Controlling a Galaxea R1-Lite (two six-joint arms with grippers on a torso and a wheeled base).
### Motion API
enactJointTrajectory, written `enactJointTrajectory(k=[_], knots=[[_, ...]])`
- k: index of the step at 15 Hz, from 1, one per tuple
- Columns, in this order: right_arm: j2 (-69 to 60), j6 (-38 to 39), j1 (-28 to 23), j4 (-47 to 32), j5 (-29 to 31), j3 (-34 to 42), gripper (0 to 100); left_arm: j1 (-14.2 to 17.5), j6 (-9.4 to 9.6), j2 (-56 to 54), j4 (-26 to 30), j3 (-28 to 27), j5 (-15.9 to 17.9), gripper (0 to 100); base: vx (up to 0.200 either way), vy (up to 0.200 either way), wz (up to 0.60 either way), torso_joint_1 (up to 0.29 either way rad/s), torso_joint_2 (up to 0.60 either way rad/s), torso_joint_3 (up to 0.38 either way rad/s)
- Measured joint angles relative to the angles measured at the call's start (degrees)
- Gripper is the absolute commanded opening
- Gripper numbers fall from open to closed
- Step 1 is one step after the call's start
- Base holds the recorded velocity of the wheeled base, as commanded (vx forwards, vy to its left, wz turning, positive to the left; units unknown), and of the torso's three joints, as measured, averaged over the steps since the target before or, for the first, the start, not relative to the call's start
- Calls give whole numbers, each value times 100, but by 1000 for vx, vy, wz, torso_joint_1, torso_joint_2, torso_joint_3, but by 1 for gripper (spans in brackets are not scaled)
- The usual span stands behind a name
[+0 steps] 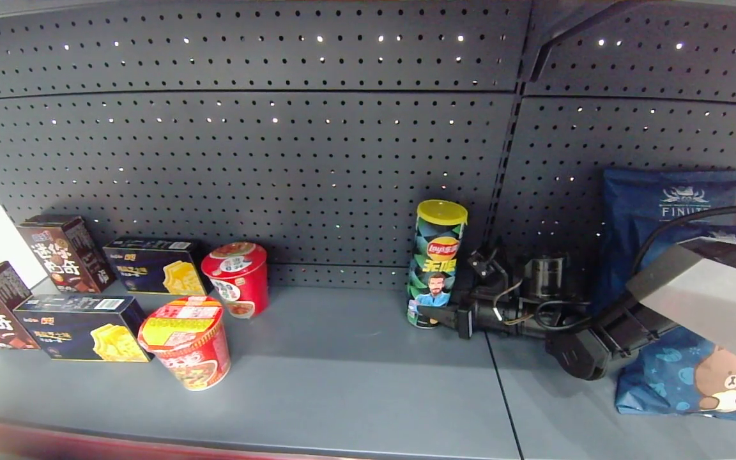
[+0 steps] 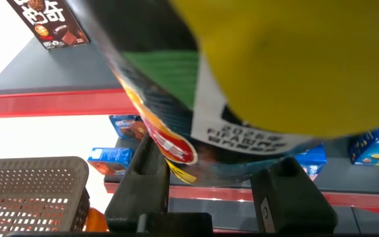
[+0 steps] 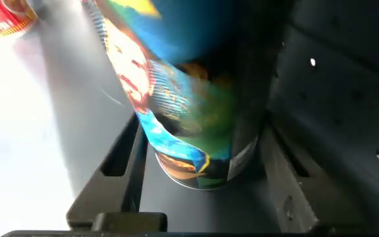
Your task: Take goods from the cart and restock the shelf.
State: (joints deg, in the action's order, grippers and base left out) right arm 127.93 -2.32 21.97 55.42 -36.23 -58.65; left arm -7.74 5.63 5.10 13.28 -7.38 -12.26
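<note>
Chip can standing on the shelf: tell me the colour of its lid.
The chip can has a yellow lid; the head view shows it best.

Head view above and before the chip can (image 1: 439, 262), facing the pegboard (image 1: 278, 160), right wrist view close beside that same chip can (image 3: 189, 125), left wrist view close against a second can (image 2: 242, 85), facing store shelves (image 2: 51, 79).

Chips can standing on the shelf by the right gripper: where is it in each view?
Head view: chips can upright on the shelf board, right of centre, right gripper at its base.
Right wrist view: chips can close up, centre, between the fingers.
Left wrist view: that is a look-alike can in the left gripper, another one.
Shared landmark: the grey shelf board.
</note>
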Motion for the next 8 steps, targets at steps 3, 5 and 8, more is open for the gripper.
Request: enactJointTrajectory(k=[3, 5, 8], knots=[[-358, 5, 110, 11, 218, 358, 0, 0, -17, 0, -1, 7, -2, 0, 0, 0, 0, 0, 0, 0], [-808, 9, 256, -2, 489, 953, 0, 0, -134, 0, -1, 11, -2, 0, 0, 0, 0, 0, 0, 0], [-1654, -6, 377, -88, 703, 1692, 0, 0, -154, 0, -11, 22, -2, 0, 0, 0, 0, 0, 0, 0]])
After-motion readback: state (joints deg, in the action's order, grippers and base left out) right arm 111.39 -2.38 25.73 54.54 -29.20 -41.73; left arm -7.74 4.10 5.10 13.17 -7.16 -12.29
